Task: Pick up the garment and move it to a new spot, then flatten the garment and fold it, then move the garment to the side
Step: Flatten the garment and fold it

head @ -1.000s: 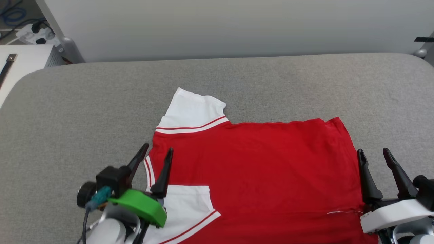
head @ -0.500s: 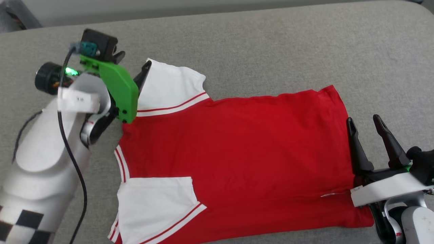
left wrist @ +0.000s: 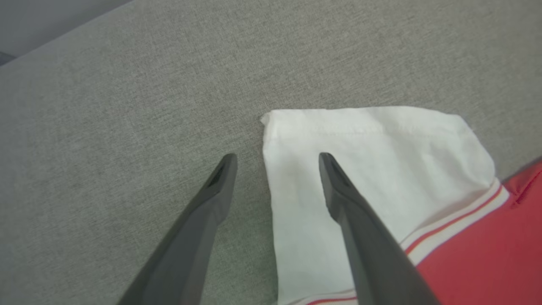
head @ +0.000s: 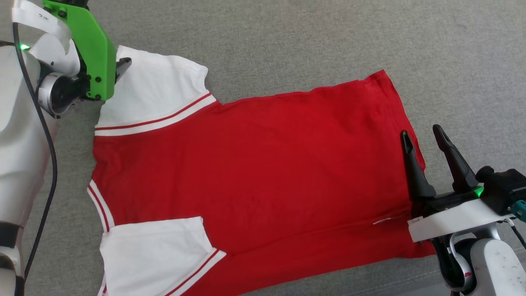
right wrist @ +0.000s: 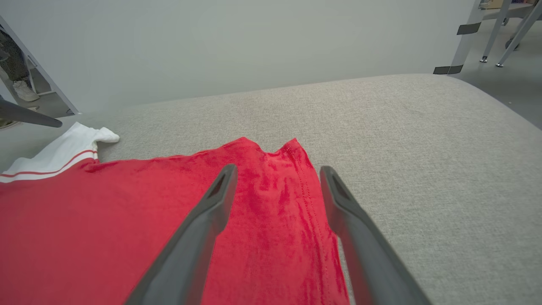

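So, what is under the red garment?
The garment lies flat on the grey padded surface, which shows around it. Whatever is beneath the cloth is covered.

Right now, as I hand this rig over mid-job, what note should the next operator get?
Left hand: open, holding nothing, fingers straddling the edge of the far sleeve of the red jersey T-shirt with white short sleeves.
Right hand: open, holding nothing, poised at the shirt's hem end.
Shirt: spread flat on the grey fabric surface; near sleeve appears folded in over the body.
Done: laid out, largely flattened.
Left: fold the far sleeve in, finish folding, move it to the side.
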Robot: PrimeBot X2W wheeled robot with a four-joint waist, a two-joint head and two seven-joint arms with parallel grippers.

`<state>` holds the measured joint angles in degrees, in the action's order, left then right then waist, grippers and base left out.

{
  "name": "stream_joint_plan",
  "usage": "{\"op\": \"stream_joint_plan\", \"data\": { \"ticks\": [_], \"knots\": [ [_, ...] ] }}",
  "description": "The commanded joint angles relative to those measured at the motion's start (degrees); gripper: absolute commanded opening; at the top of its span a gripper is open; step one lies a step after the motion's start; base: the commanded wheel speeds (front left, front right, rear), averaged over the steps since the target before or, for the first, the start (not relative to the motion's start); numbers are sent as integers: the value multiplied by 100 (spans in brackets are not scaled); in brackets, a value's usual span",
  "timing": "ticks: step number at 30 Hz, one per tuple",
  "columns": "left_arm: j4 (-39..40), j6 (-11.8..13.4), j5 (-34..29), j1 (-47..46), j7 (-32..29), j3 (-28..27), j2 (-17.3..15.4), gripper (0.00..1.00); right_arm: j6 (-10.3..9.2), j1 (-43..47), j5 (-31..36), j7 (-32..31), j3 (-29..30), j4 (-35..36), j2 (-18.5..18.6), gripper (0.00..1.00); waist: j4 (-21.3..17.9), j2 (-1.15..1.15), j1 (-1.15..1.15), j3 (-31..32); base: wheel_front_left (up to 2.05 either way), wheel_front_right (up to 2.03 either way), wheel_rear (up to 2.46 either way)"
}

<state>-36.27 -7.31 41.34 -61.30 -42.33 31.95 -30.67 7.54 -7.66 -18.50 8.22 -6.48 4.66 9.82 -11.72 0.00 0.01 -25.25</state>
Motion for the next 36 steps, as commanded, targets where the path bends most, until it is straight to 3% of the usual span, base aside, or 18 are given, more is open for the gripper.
{"op": "stream_joint_plan", "data": {
  "ticks": [1,10,11,12,15,27,31,36],
  "knots": [
    [-114,-17,-8,-121,43,12,-27,100,-5,-125,-26,56,-36,-2,-22,100,-193,0,-1,-229,0,0,0],
    [-904,-6,38,-279,180,51,117,100,-5,-357,-23,106,-86,-168,41,100,-303,0,-1,-401,0,0,0],
    [-956,-7,72,-259,115,63,140,53,-5,-363,-29,107,-82,-173,42,100,-306,0,-1,-398,0,0,0],
    [-1008,-8,132,-236,10,73,168,0,-5,-368,-34,108,-75,-179,44,100,-306,0,-1,-394,0,0,0],
    [-1042,-10,244,-233,-112,70,197,0,-5,-378,-43,96,-48,-180,59,100,-296,0,-1,-381,0,0,0],
    [-857,74,527,94,659,-215,309,0,-5,-265,-128,-280,107,-237,263,100,-91,0,-1,153,0,0,0],
    [-506,134,685,330,1124,-417,373,0,-5,-203,15,-768,179,-262,545,100,61,0,-1,411,0,0,0],
    [222,263,779,797,1215,-452,352,0,-5,-298,-116,-1650,229,-211,834,100,271,0,-1,605,0,0,0]
  ]
}}
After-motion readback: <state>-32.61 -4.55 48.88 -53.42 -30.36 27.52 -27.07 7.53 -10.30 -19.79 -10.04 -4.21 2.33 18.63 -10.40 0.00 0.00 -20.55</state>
